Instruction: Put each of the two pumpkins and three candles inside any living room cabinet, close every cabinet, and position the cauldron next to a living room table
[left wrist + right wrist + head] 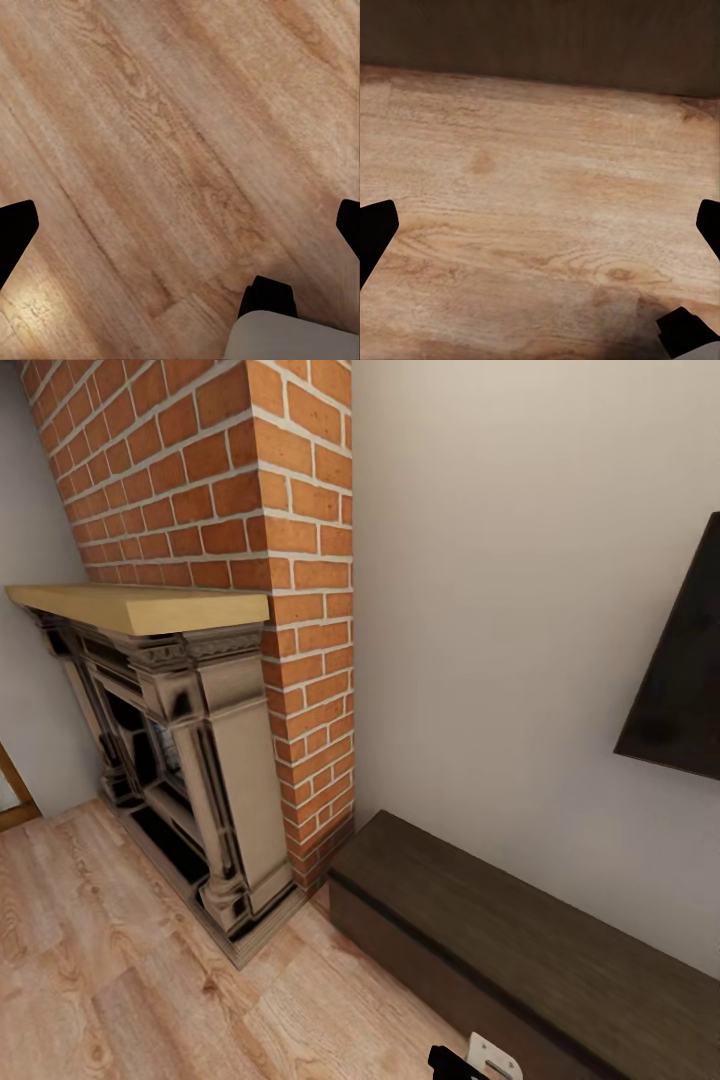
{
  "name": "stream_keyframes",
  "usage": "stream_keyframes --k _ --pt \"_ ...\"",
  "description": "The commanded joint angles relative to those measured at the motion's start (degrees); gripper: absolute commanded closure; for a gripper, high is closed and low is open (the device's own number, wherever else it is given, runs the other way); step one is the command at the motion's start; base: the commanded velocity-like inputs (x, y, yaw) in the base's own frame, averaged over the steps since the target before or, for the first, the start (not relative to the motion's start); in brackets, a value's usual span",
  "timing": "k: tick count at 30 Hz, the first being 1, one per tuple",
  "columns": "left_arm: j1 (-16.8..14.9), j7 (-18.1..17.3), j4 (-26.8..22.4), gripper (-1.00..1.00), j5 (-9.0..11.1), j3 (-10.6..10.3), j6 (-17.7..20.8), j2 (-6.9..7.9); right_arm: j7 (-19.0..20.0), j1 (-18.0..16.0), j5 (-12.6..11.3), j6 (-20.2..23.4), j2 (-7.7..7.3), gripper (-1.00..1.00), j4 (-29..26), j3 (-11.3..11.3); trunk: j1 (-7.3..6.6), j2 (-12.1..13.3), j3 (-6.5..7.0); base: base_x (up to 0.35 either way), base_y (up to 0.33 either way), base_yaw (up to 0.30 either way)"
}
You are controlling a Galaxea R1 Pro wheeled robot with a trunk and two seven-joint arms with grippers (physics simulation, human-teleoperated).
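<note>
Your head camera looks down at a corner of the living room. The cabinet [520, 950], long, low and dark brown, stands against the pale wall [500, 610] at the right, its top bare and its front closed as far as you can see. Its near end stops just beside the red brick chimney breast [270, 510]. Against that brickwork sits an ornate fireplace surround [200, 760] with fluted columns and a pale wooden mantel shelf [140, 605] on top. A dark flat panel [680, 680], most likely a television, hangs on the wall above the cabinet, cut off by the right edge. Light wooden plank flooring [120, 960] covers the rest.

At the bottom edge of the head view, in front of the cabinet, a small white and black part of your robot [480, 1060] pokes in; you cannot tell which part it is.

Your left gripper [180, 225] points down at bare floorboards, its two dark fingertips [15, 232] sitting at opposite edges of the wrist view, so the jaws stand wide apart with nothing between them. Your right gripper [540, 225] is spread just as wide over the floor, holding nothing, and the dark cabinet front [540, 37] runs across the far side of its view, near but not touching.
</note>
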Motion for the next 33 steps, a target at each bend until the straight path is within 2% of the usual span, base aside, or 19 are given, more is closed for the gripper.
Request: stream_keyframes --k 1,8,22,26,33 --pt "0.0 0.3 -0.1 -1.0 0.4 -0.4 -0.1 -0.06 -0.2 0.0 -0.6 -0.3 -0.01 -1.0 0.0 0.5 0.0 0.0 -0.06 0.0 0.0 0.0" --pt "0.0 0.2 -0.2 -1.0 0.0 -0.6 -0.1 -0.91 -0.2 0.0 -0.6 -0.2 -0.01 -1.0 0.0 0.5 0.0 0.0 -0.06 0.032 0.0 0.0" --pt "0.0 0.0 -0.2 -1.0 -0.3 -0.8 0.0 -0.83 -0.2 0.0 -0.6 -0.2 -0.01 -1.0 -0.1 0.5 0.0 0.0 -0.06 0.298 0.006 0.0" --pt "0.0 0.0 -0.1 -1.0 -0.3 -0.8 -0.1 -0.75 -0.2 0.0 -0.6 -0.2 -0.01 -1.0 0.0 0.5 0.0 0.0 -0.06 0.093 0.209 -0.069" --pt "0.0 0.0 -0.1 -1.0 -0.2 -0.8 -0.2 -0.49 -0.2 0.0 -0.6 -0.2 -0.01 -1.0 0.0 0.5 0.0 0.0 -0.06 -0.073 0.288 -0.251"
